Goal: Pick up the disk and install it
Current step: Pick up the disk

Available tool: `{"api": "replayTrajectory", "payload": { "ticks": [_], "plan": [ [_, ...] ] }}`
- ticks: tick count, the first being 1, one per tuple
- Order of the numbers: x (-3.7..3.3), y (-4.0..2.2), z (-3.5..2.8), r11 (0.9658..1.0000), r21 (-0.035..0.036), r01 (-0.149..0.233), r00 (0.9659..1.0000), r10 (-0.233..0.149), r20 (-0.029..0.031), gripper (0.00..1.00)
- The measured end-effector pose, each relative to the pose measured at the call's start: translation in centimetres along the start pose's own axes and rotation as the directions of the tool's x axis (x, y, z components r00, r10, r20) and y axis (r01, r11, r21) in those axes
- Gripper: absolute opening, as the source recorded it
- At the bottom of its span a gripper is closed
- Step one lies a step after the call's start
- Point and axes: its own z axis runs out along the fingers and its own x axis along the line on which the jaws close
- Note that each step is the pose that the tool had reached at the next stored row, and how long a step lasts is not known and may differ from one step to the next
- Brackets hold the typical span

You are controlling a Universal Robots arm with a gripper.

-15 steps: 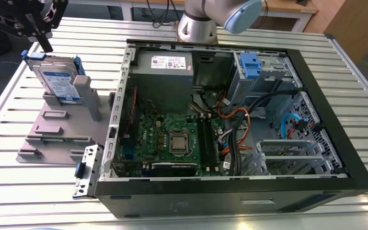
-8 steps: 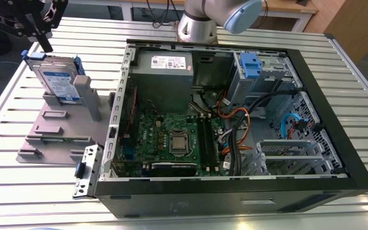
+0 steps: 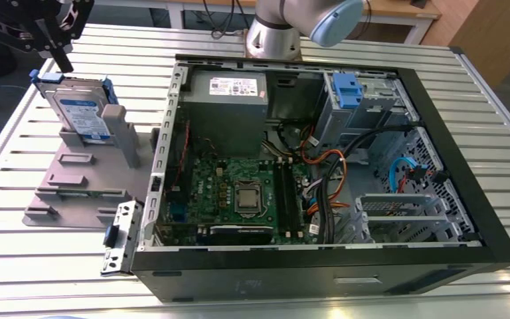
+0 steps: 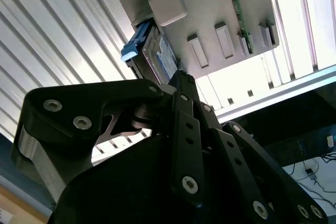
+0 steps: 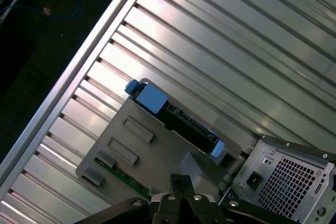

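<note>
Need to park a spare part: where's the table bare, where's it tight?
In the exterior view, bare table slats: lower left, in front of the fixture plate; behind the plate, toward the arm base; a strip right of the case. Crowded: the plate-to-case gap, holding a small bracket, and the disk's top, under the gripper.

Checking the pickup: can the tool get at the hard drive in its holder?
Probably yes: the tool hangs just above the hard drive, which stands upright in the grey holder, top edge uncovered.

The arm (image 3: pixel 277 36) stretched toward the exterior view's left, its black gripper (image 3: pixel 61 61) pointing downward with the fingertips (image 5: pixel 177 182) drawn together.
</note>
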Motion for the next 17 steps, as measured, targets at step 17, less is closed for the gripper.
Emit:
{"api": "replayTrajectory", "payload": {
  "ticks": [17],
  "plan": [
    [0.00, 0.00, 0.00, 0.9993, -0.0009, 0.036, 0.9993, -0.036, -0.0014, 0.11]
  ]
}}
